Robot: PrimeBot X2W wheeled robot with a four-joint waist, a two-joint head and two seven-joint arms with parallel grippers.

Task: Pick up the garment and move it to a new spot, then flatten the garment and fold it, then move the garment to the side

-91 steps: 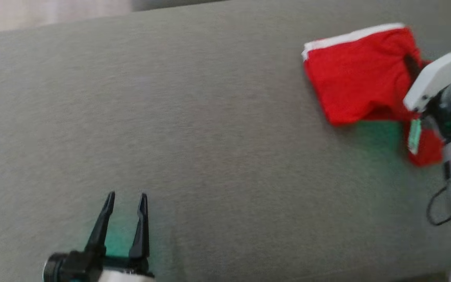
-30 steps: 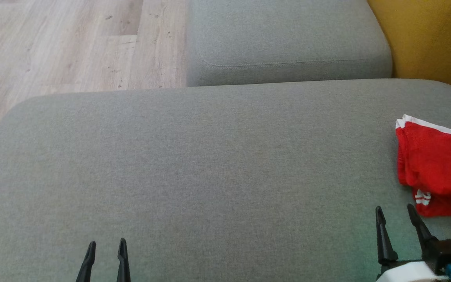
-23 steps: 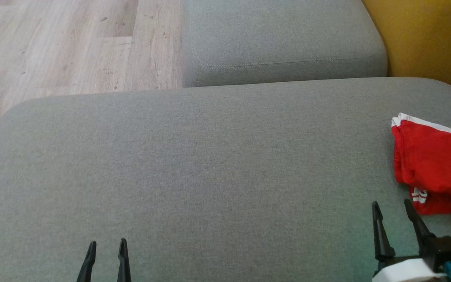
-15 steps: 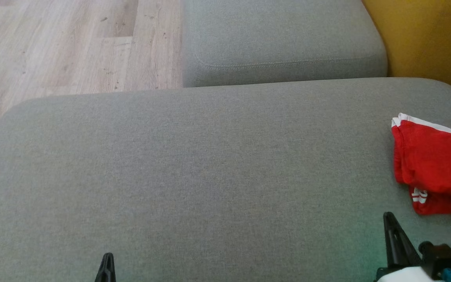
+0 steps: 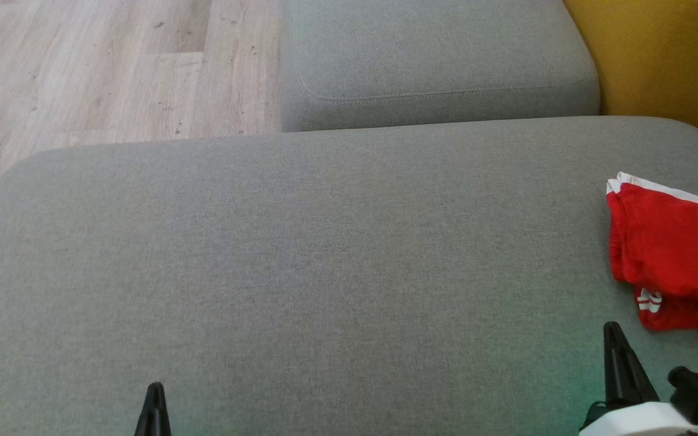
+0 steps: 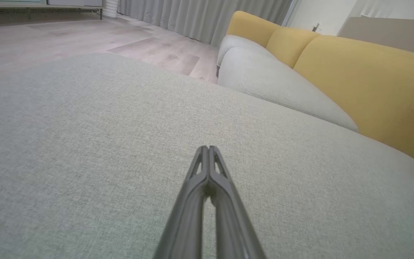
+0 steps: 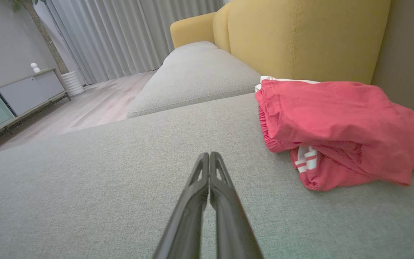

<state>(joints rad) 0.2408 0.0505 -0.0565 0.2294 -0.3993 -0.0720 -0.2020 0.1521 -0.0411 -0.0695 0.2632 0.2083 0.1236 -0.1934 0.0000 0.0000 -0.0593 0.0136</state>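
Head view shows the left gripper [image 5: 155, 390] at the grey cushion's [image 5: 325, 242] near edge, fingers pressed together and empty. Toward the near right corner, the right gripper [image 5: 614, 333] is likewise closed on nothing. Just beyond it, not touching, the folded red garment [image 5: 670, 254] lies along the cushion's right edge.

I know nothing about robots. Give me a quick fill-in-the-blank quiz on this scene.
1. The garment lying on the grey cushion is ____ with white trim.
2. The left gripper and the right gripper are both ____.
3. The sofa backrest behind the garment is ____.
Missing words: red; shut; yellow.
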